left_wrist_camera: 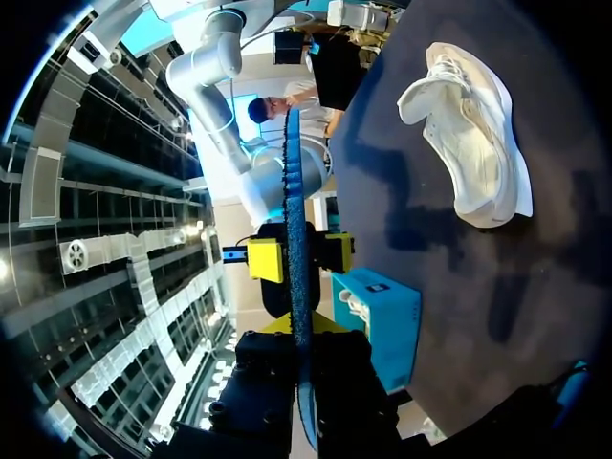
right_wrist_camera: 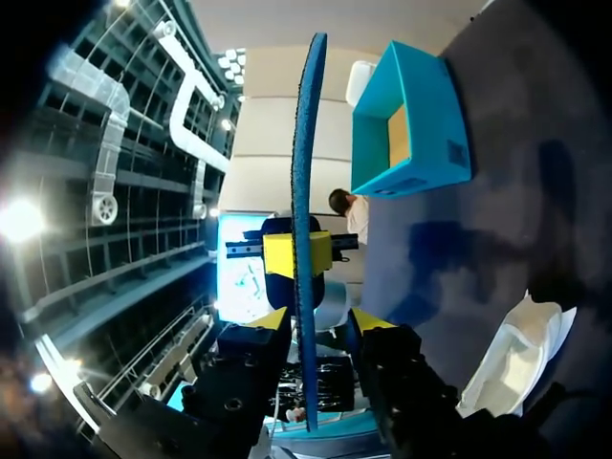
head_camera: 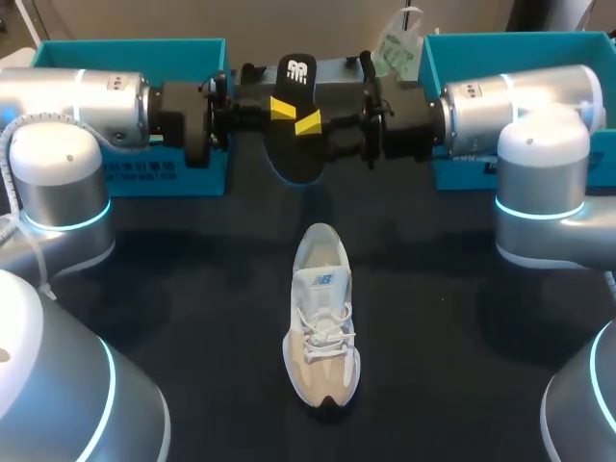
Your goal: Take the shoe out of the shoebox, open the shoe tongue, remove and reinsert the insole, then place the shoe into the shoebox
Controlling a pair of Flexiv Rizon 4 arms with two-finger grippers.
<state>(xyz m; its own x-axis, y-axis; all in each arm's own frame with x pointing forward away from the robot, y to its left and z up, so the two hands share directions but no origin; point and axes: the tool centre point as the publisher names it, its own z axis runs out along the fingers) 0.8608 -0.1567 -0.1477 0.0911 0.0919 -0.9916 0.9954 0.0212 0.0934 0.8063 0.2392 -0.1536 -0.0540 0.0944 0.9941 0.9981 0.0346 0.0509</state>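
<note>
The shoe (head_camera: 322,318) is out of the shoebox (head_camera: 500,43) and lies on the worktop (head_camera: 192,289), and its insole (head_camera: 296,144) hangs in the air, my left jaws clenched on one side edge and my right jaws slack around the other, so reinserting and reboxing are left.

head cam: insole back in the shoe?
No, the insole is up in the air between the left end effector and right end effector, apart from the shoe below.
</note>
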